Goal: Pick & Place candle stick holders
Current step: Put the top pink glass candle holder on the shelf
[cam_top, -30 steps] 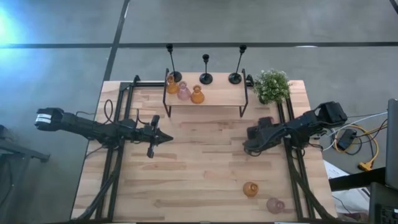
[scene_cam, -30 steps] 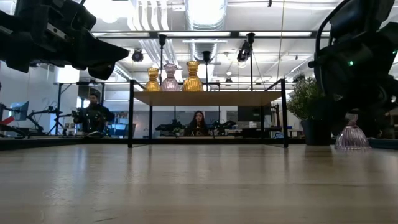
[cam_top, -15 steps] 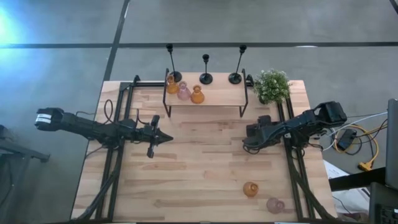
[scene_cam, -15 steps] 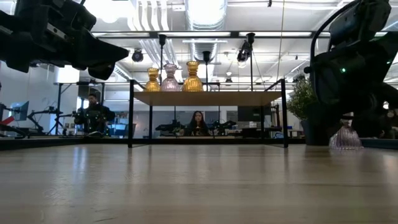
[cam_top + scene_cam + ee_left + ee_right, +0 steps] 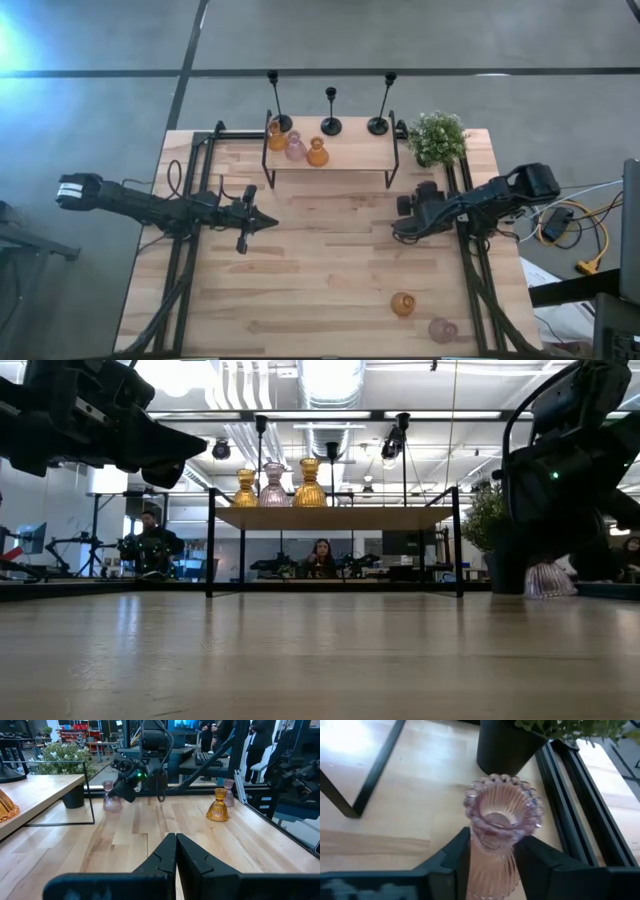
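A pink glass candle stick holder (image 5: 500, 815) stands on the table at the right, beside the plant pot. My right gripper (image 5: 491, 844) is closing on it. From above, the gripper (image 5: 405, 215) hides it. My left gripper (image 5: 268, 221) hangs shut and level over the table's left middle, holding nothing. Three tall black holders (image 5: 331, 110) stand at the wooden shelf's far edge. An amber (image 5: 277, 135), a pink (image 5: 296, 147) and another amber glass holder (image 5: 317, 153) stand on the shelf. One amber (image 5: 403, 304) and one pink holder (image 5: 443, 329) stand near the front right corner. My right gripper has the pink holder's narrow ribbed stem (image 5: 492, 851), just under its beaded rim, between the two fingers (image 5: 456, 851). The fingers slant down at it from the table's right side. The holder's flared base (image 5: 548, 582) is on the table.
The black-legged wooden shelf (image 5: 350, 158) stands at the far middle. The potted green plant (image 5: 437, 137) is close behind my right gripper. Black rails (image 5: 468, 262) run along both table sides. People sit in the room beyond the far edge.
My right gripper has moved a little sideways over the pink holder, and its fingers have drawn in on the stem. In the low view the holder has shifted slightly toward the table's left and the gripper now hides its top.
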